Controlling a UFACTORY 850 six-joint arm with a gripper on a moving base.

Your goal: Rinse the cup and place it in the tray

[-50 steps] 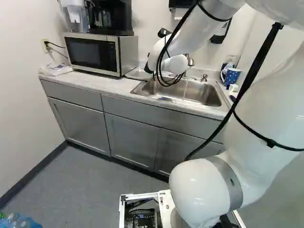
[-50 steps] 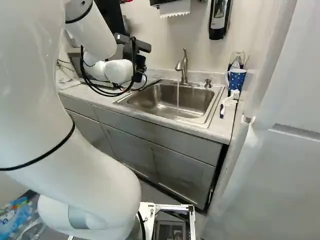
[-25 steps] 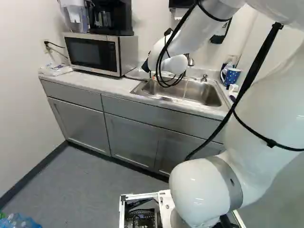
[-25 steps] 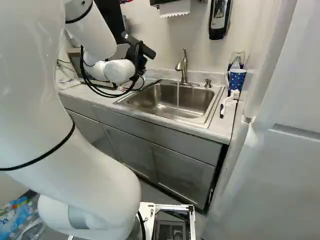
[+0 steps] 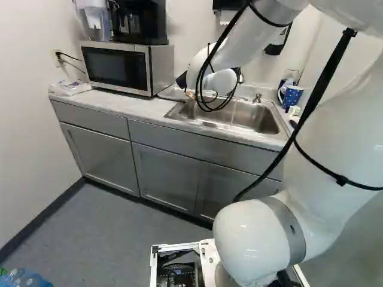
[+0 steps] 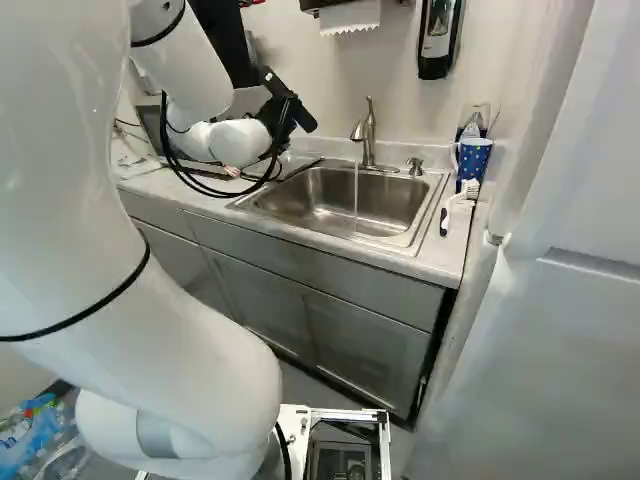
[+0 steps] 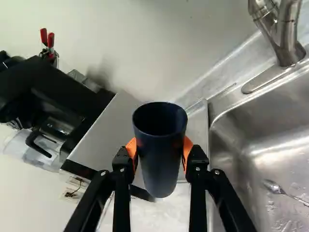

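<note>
**Dark cup grasped between 2 orange-padded fingers, beside the sink**

The dark blue cup (image 7: 161, 159) sits upright in line with the 2 fingers (image 7: 123, 166), clenched against its sides, 1 orange pad on each. Its open mouth faces the wrist camera, showing the hollow inside. In the right base view the gripper (image 6: 285, 108) hangs over the microwave side of the sink (image 6: 330, 205), well apart from the thin stream of water (image 6: 356, 195) falling from the faucet (image 6: 368, 135).

In the wrist view, 1 spoon (image 7: 274, 187) lies in the wet basin. The sink is set in a pale counter (image 5: 134, 106), which also carries the microwave (image 5: 116, 67), a coffee maker (image 5: 139, 23) on top of it, and a white packet (image 5: 70, 88) just beside it. At the right of the right base view stand a blue dotted mug (image 6: 473, 160) and, near it, a white-headed brush (image 6: 460, 200).

On the wall hang a paper towel dispenser (image 6: 350, 15) and a soap dispenser (image 6: 437, 40). Grey cabinets (image 5: 99, 152) run below, and clear bottles (image 5: 24, 278) lie at the left base view's near corner.
</note>
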